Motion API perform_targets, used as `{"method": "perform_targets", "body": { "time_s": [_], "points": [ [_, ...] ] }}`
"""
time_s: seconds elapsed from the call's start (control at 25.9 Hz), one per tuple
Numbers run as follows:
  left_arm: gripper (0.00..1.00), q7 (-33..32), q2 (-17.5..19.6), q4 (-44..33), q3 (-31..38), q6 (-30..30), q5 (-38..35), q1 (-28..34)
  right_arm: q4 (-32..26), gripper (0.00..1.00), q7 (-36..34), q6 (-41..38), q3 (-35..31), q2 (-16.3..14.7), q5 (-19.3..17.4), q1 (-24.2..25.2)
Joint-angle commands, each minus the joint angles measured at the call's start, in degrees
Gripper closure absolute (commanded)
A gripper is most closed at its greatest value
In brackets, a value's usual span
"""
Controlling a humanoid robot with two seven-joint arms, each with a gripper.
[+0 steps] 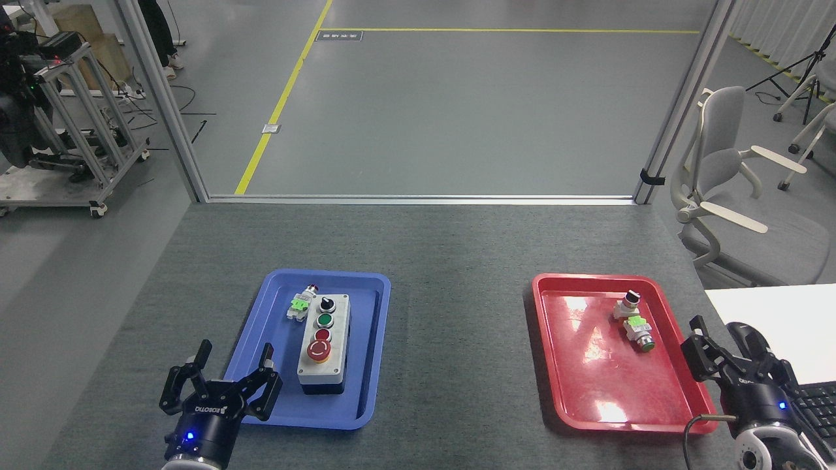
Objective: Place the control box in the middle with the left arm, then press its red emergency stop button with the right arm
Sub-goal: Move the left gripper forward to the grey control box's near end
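The light-grey control box [323, 344] lies lengthwise in the blue tray [268, 346], with a black knob, green button, small red button and the big red emergency stop button [318, 352] nearest me. My left gripper [235, 356] stands open at the tray's near-left corner, left of the box and apart from it. My right gripper [722, 343], with its black cable, is open beside the red tray's right edge. The middle [457, 339] is bare dark grey mat between the trays.
A small switch part with a green tab [300, 304] lies beside the box's far end. The red tray [575, 391] holds two loose switch parts [632, 318]. A white desk with a keyboard [813, 405] is at right; a chair [725, 183] stands beyond.
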Motion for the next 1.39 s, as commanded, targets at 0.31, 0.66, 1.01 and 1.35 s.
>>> {"method": "perform_targets", "body": {
  "time_s": [0.31,0.66,1.01,1.35],
  "points": [
    [0.12,-0.1,-4.0,3.2,-4.3,7.9,-0.4,-0.2,0.0,0.00,4.8,-0.3,0.0,-0.4,0.1,-0.2],
    [0.10,0.5,-6.0,5.7,-9.1,9.0,-1.7,-0.2,-0.1,0.00,4.7,-0.3,0.0,0.1,0.1,-0.2],
    [0.06,0.8,-8.6,13.4,-11.7,10.0,-1.8,-6.1,0.0,0.00,4.6,-0.3,0.0,0.1,0.1,-0.2],
    [0.03,4.5,-8.6,20.7,-11.7,12.1,-1.7,-8.9,0.0,0.00,4.5,-0.3,0.0,0.0,0.1,-0.3]
  ]
}}
